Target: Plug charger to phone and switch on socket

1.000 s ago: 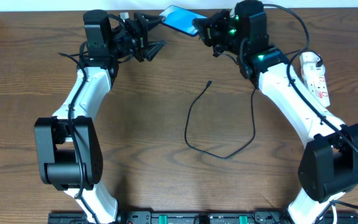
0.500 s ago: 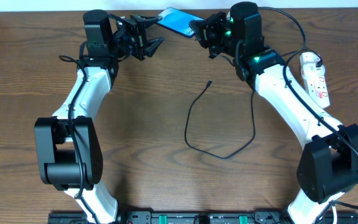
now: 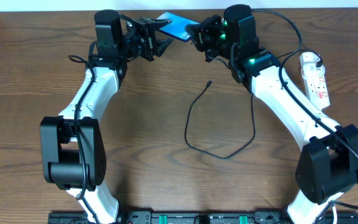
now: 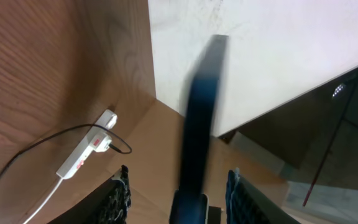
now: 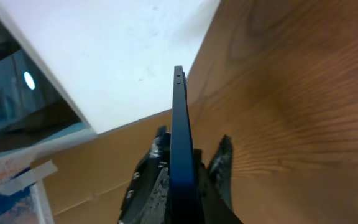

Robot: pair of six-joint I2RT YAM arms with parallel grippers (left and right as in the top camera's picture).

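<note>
My right gripper (image 3: 196,32) was pinching the phone (image 3: 174,25) by one end, holding it up off the counter (image 3: 135,124) near the far edge. From overhead the blue screen showed, tilted, between my two arms. In my right wrist view the phone (image 5: 179,118) appeared edge-on as a thin dark slab, with a black finger (image 5: 153,168) pressed close on either side.

My left gripper (image 3: 160,34) was at the phone's other end with its fingers half open and closing. In the left wrist view the phone (image 4: 201,112) was a blurred dark bar rising between the two finger pads (image 4: 120,193), with a gap on each side. I could not tell whether either pad touched it.

The charger (image 3: 188,124) lay loose on the counter near the middle, its small plug tip pointing toward the far edge, well apart from the phone. The cable curved down in a loop and ran back up under my right arm.

The socket (image 3: 316,78), a white strip with red markings, lay by the counter's right edge, near my right forearm and well apart from both grippers. It also showed in the left wrist view (image 4: 82,155), with a dark cable running to it.
</note>
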